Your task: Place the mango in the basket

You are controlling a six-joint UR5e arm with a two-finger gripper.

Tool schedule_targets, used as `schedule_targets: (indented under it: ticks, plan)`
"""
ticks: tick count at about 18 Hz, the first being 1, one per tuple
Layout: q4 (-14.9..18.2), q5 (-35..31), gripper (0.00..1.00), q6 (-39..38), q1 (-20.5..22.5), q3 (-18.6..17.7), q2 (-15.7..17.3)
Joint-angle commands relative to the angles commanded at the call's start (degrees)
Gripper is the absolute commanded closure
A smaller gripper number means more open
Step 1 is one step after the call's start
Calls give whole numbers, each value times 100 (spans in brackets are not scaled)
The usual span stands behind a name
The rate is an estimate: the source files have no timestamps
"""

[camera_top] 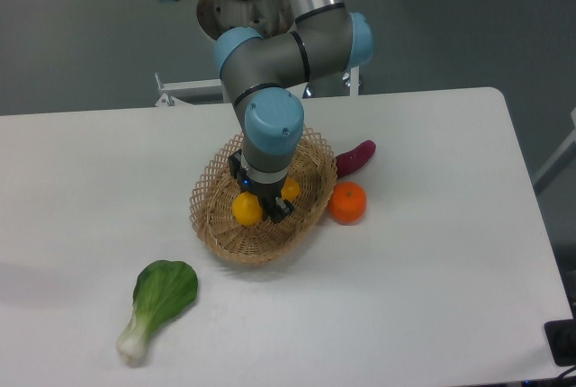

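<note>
The mango is a yellow-orange elongated fruit, held crosswise in my gripper, which is shut on it. Its two ends stick out left and right of the black fingers. It hangs over the middle of the basket, a shallow tan wicker oval with a lattice rim. I cannot tell whether the mango touches the basket floor. The arm's blue wrist hides the basket's far side.
A round orange sits on the table just right of the basket. A purple sweet potato lies behind it. A green bok choy lies at the front left. The robot base stands at the table's back edge.
</note>
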State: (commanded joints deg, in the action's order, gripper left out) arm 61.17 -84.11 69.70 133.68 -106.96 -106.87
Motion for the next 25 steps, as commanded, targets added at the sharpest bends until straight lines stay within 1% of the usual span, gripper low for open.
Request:
schedule_targets:
  ticks: [1,5,8,12,16,19,22,25]
  plan:
    - [-9,0,0,-9,0,0,0]
    - [-18,0,0,-9,17,44,26]
    - [-18,0,0,-9,61,184,35]
    - [26,-79,0,-9,149,527,9]
    - [44,-70,0,0,386,860,0]
    - [61,-131,0,35,509,1238,-201]
    - [70,-369,0,79,764,1598,-377]
    - [62,-492,0,307,1063,1801,-527]
